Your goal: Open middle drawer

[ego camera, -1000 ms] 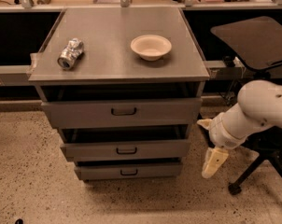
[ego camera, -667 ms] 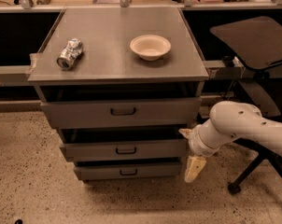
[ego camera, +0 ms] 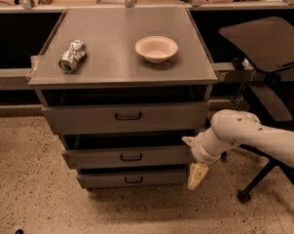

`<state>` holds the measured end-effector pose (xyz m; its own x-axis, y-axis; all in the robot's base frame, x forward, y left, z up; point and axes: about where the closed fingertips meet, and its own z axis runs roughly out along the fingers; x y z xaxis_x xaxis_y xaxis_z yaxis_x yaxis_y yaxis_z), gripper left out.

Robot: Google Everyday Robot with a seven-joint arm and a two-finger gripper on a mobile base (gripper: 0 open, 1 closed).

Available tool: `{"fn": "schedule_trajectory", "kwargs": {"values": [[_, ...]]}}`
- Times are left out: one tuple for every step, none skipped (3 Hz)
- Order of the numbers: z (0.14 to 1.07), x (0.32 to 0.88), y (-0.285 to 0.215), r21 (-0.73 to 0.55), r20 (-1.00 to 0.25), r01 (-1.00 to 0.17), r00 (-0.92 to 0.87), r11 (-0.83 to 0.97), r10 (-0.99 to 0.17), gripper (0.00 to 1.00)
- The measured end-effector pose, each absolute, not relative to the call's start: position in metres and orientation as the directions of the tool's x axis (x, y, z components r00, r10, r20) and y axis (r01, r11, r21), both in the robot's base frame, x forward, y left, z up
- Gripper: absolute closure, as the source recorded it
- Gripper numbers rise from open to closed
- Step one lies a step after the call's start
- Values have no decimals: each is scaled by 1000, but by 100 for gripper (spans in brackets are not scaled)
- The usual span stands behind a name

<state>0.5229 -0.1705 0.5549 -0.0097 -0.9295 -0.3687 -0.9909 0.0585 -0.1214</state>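
Note:
The middle drawer (ego camera: 98, 156) is a grey metal front with a small dark loop handle (ego camera: 131, 157) at its centre, between a taller top drawer (ego camera: 79, 118) and a narrower bottom drawer (ego camera: 103, 179). It sits shut. My gripper (ego camera: 196, 174) hangs from the white arm (ego camera: 244, 133) at the cabinet's lower right corner, pointing down beside the right end of the middle and bottom drawers, right of the handle.
A crushed silver can (ego camera: 72, 55) and a cream bowl (ego camera: 156, 48) rest on the cabinet top (ego camera: 118, 67). A dark office chair (ego camera: 266, 45) with a wheeled base (ego camera: 243, 196) stands at the right. Speckled floor lies in front.
My arm and gripper have swung left from beside the chair toward the cabinet's right side. The drawers, can and bowl have not moved.

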Motion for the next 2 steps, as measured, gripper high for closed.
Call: {"fn": "schedule_trajectory", "kwargs": {"values": [[484, 563, -160, -104, -364, -994, 21, 19, -931, 0], [453, 586, -149, -108, -356, -994, 42, -4, -934, 0]]}}
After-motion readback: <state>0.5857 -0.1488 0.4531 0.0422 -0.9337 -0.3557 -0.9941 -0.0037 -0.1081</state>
